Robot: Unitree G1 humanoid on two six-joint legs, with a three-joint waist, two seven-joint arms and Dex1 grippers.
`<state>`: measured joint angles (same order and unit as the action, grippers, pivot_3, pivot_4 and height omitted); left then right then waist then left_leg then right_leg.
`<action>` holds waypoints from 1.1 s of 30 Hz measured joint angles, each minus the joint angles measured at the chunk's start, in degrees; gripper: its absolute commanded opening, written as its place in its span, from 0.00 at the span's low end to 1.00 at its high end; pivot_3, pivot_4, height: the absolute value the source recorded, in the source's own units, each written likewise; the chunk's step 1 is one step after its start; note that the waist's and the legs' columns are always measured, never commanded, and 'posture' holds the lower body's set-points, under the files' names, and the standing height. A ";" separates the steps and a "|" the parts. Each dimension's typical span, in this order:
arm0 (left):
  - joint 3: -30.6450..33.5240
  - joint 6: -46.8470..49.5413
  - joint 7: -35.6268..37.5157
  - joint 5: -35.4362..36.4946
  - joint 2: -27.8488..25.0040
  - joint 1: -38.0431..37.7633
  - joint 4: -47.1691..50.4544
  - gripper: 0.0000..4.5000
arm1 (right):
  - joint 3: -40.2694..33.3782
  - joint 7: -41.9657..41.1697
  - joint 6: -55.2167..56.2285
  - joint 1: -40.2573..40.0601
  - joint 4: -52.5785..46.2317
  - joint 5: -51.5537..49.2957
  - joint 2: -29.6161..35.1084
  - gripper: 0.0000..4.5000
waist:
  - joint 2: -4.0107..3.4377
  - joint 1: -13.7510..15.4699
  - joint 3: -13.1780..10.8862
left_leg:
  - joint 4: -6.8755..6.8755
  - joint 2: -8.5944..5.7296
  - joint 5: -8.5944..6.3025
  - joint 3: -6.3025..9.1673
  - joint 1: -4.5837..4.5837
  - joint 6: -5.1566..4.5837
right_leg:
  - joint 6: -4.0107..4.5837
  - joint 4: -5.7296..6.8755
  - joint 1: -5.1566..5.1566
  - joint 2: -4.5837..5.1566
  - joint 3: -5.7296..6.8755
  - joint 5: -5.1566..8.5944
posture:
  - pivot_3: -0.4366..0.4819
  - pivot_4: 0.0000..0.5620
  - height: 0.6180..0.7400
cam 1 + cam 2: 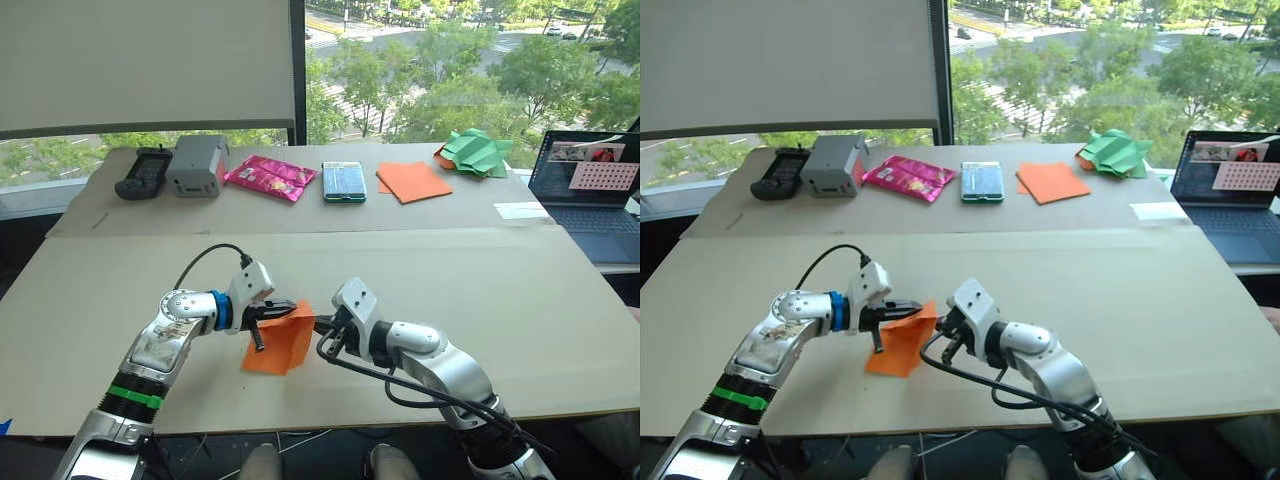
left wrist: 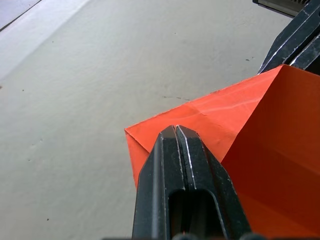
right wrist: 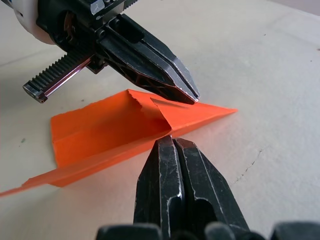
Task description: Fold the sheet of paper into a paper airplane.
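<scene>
The sheet of paper point(image 1: 280, 345) is bright orange and creased. It rests near the table's front edge, with one flap raised off the surface. My left gripper point(image 1: 288, 306) is shut, its tips pressing on the paper's upper fold point(image 2: 200, 112). From the right, my right gripper point(image 1: 320, 325) is shut on the sheet's raised edge point(image 3: 150, 125), facing the left gripper's tips point(image 3: 192, 95) a finger's width away. The paper point(image 3: 100, 135) is folded double, with a pointed corner sticking out.
Along the back of the table point(image 1: 520, 320) lie a black device point(image 1: 144, 172), a grey box point(image 1: 196, 165), a pink packet point(image 1: 269, 177), a teal box point(image 1: 343, 181), smooth orange sheets point(image 1: 413, 181) and a green paper shape point(image 1: 476, 152). A laptop point(image 1: 590, 190) stands at the right.
</scene>
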<state>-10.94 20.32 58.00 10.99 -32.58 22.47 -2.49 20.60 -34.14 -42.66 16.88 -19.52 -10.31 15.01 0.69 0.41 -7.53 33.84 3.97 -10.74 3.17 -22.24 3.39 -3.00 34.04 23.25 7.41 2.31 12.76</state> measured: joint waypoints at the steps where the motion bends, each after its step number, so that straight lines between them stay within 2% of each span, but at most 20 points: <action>1: -0.58 -0.10 0.16 -0.21 0.12 -0.11 -0.03 0.00 | 0.13 0.03 0.00 0.00 0.06 0.00 -0.02 0.00 | 0.00 -0.01 0.00 | 0.00 0.00 0.01 0.00 0.00 -0.02 | 0.00 0.00 -0.01 0.00 0.00 0.00 | 0.48 0.27 0.72; 6: -2.98 -0.66 0.87 -1.77 0.33 -1.94 -1.47 0.00 | 0.66 0.47 -0.02 0.00 0.08 0.00 -0.10 0.00 | 0.00 -0.03 0.00 | -0.01 0.00 0.27 0.00 -0.03 -0.44 | 0.00 0.01 0.00 0.00 0.00 0.00 | 0.48 0.27 0.72; 8: -2.96 -1.06 0.94 -1.78 0.37 -1.94 -1.99 0.00 | 0.98 0.49 -0.02 0.00 0.08 -0.01 -0.20 0.00 | 0.00 -0.01 0.00 | -0.01 0.00 0.24 0.00 0.06 -0.40 | 0.01 0.00 0.05 0.00 0.00 0.00 | 0.48 0.27 0.72; 9: -2.77 -1.33 0.89 -1.75 0.39 -1.95 -2.36 0.00 | 1.29 0.48 -0.02 0.00 0.09 -0.01 -0.29 0.00 | 0.00 0.01 0.00 | -0.01 0.01 0.00 0.01 0.06 0.00 | 0.01 -0.01 0.05 0.00 0.00 0.01 | 0.48 0.27 0.72; 14: -1.24 -1.74 0.53 -1.73 0.31 -2.05 -3.83 0.00 | 2.84 0.50 -0.02 0.15 0.63 0.01 -1.14 0.00 | -0.01 -0.09 0.00 | 0.01 0.01 -0.01 0.01 0.06 0.02 | 0.01 -0.02 0.07 0.00 0.00 0.01 | 0.48 0.27 0.72; 30: 0.97 -2.64 0.05 -1.60 0.23 -5.14 -2.68 0.00 | 6.00 2.08 4.57 7.77 12.56 2.85 -7.62 0.00 | -0.07 -0.98 0.10 | -0.01 0.01 0.01 0.02 0.24 -0.02 | 0.00 0.08 -0.08 -0.01 0.00 0.00 | 0.48 0.27 0.72; 33: 1.84 -1.44 -0.32 -1.38 -1.15 -6.18 -1.21 0.00 | 6.30 2.07 5.59 8.06 14.40 3.49 -8.40 0.00 | -0.09 -1.41 0.10 | -0.02 0.01 0.01 0.03 0.26 -0.01 | 0.01 0.08 -0.05 -0.01 -0.01 0.00 | 0.48 0.27 0.72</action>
<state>-9.10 18.89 57.68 9.61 -33.73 16.29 -3.70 26.90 -32.07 -37.07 24.94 -5.12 -6.82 6.62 0.61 -1.01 -7.43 33.81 3.98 -10.73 3.20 -21.99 3.37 -3.00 34.12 23.20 7.40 2.30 12.76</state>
